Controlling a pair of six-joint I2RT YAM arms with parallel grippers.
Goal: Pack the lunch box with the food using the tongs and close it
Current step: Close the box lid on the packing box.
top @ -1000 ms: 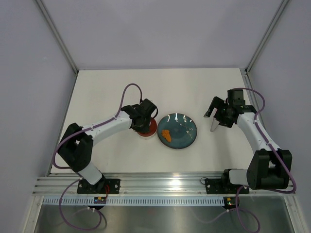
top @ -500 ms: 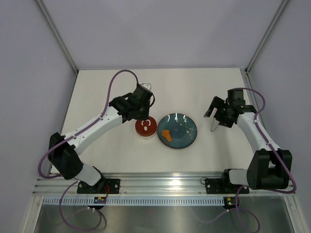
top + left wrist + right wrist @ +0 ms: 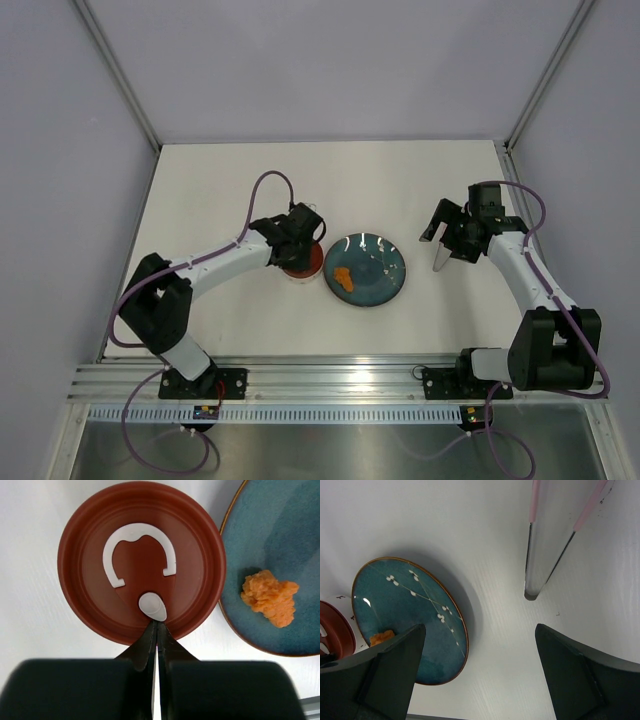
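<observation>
From above, my left gripper [image 3: 299, 249] hides most of the lunch box lid [image 3: 310, 263], just beside the teal plate [image 3: 385, 262]. Left wrist: my jaws are pressed together over the dark red lid's near rim, by its white loop [image 3: 139, 552]; the container underneath is hidden. Right wrist: my right gripper [image 3: 480, 628] is spread wide, gripping nothing; the pink-silver tongs [image 3: 534, 565] are cut off at the top edge.

Table [image 3: 400, 170]: white, evenly lit.
Walls [image 3: 330, 60]: pale grey panels, set left, far and right.
Posts [image 3: 121, 85]: metal, fixed at far corners.
Rail [image 3: 330, 378]: aluminium, mounted along near edge.
</observation>
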